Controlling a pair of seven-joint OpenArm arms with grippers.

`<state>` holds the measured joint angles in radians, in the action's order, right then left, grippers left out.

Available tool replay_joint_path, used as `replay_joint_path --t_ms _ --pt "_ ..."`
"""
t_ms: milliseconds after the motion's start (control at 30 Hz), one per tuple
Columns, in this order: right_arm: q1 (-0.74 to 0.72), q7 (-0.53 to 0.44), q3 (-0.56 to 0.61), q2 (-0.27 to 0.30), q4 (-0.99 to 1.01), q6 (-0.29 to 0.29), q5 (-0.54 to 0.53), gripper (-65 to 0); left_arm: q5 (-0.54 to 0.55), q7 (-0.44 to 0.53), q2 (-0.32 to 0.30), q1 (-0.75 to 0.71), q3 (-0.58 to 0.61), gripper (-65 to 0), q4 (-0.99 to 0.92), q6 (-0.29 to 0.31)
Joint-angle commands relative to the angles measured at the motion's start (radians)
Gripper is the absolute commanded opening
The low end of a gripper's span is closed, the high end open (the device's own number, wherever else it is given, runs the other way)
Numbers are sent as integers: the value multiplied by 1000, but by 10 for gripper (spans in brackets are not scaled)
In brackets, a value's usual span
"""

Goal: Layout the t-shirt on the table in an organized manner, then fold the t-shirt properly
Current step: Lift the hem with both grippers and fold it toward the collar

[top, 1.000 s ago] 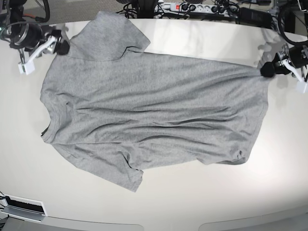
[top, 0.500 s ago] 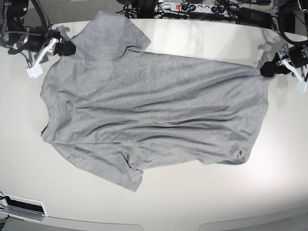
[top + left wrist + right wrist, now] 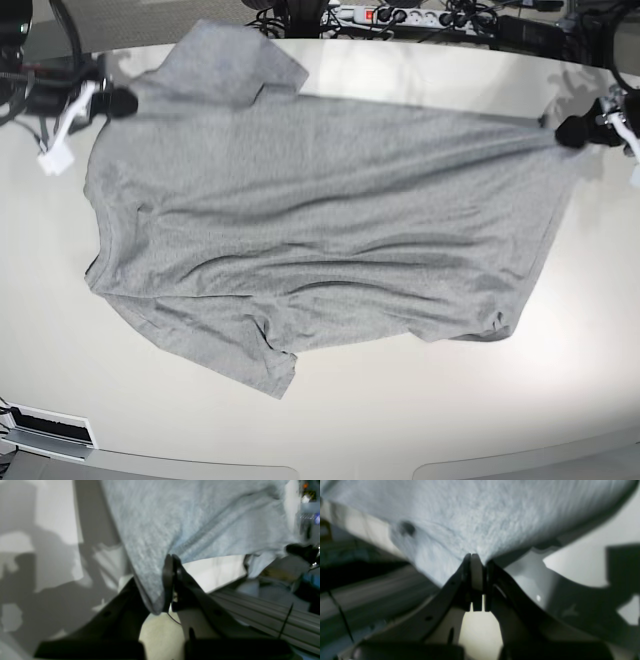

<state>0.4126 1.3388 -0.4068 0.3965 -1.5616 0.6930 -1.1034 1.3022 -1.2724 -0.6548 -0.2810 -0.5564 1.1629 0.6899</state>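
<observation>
Pinching the t-shirt point(image 3: 320, 220) taut — left claw point(image 3: 572, 131), right claw point(image 3: 118, 101) — near a power strip point(image 3: 400, 16).

Even overhead light fills the base view, with a soft glare patch on the glossy worktop point(image 3: 560, 330) at lower right and thin shadows under the folds of the t-shirt point(image 3: 320, 220). That view curves at its edges and is slightly soft. Both wrist views are dimmer and blurred: the cloth is smeared, the dark fingers point(image 3: 172, 585) out of focus, and hard-edged grey shadows fall across the bright surface in each. Background clutter in the wrist views dissolves into streaks.
</observation>
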Motion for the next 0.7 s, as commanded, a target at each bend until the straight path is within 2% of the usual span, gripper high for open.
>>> replay_joint_path --t_ms 0,167,267,367,533,667 --pt "10 4 -6 22 -50 5 -23 -650 37 -4 -38 -12 -9 -650 36 8" --pt "127 11 -6 46 -240 5 -11 -650 68 -20 -71 -126 -9 -650 190 8" --pt "189 1 -6 53 -333 5 48 -650 53 -22 -71 -217 -9 -650 306 8" --pt "227 -9 -6 53 -380 5 83 -650 12 -30 -72 -287 -9 -650 400 8" --pt "253 -10 -19 66 -396 5 166 -650 -130 -23 -71 -352 -20 -650 497 8" --pt "286 -26 -48 94 -396 5 166 -650 -142 0 -74 -376 -67 -650 507 8"
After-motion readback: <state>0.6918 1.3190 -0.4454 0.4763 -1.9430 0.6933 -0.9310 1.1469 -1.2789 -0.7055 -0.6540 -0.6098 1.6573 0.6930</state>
